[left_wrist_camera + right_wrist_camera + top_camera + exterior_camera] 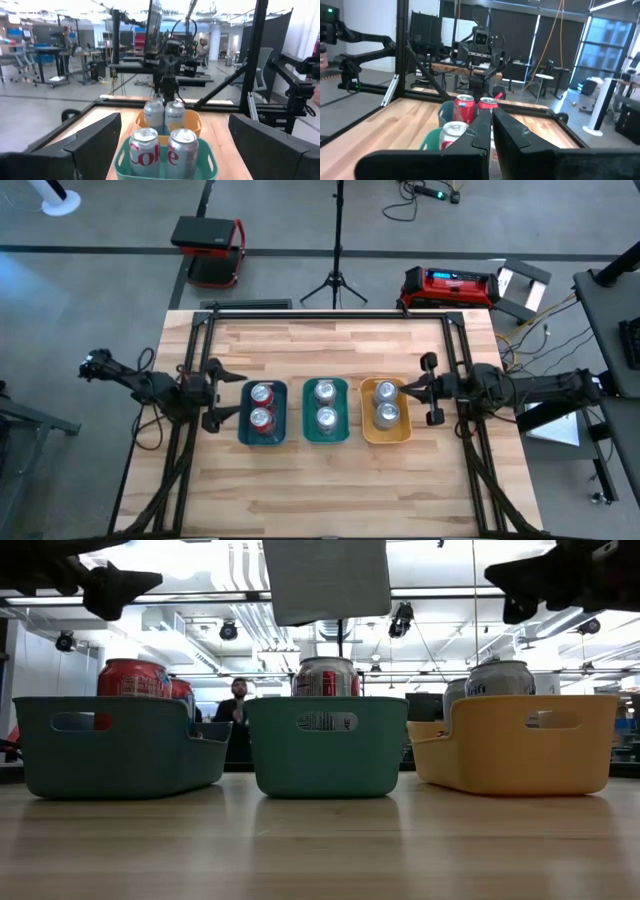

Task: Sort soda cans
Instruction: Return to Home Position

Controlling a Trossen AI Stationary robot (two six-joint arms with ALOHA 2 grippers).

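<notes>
Soda cans (325, 391) in trays (345, 430), between left jaws, right jaws.

Left tray (243, 420), middle tray (307, 415), right tray (365, 425) abreast on the table (330, 490) — two soda cans (262, 394) in each.

I have the left arm reaching in level, and the left gripper (228, 395) has its jaws spread wide, fingers (92, 142) far out to either side of the gap. The right arm mirrors it from the opposite side. The right gripper (411, 389) has its fingers (512, 131) pressed together, tips pointing straight toward the left jaws.
</notes>
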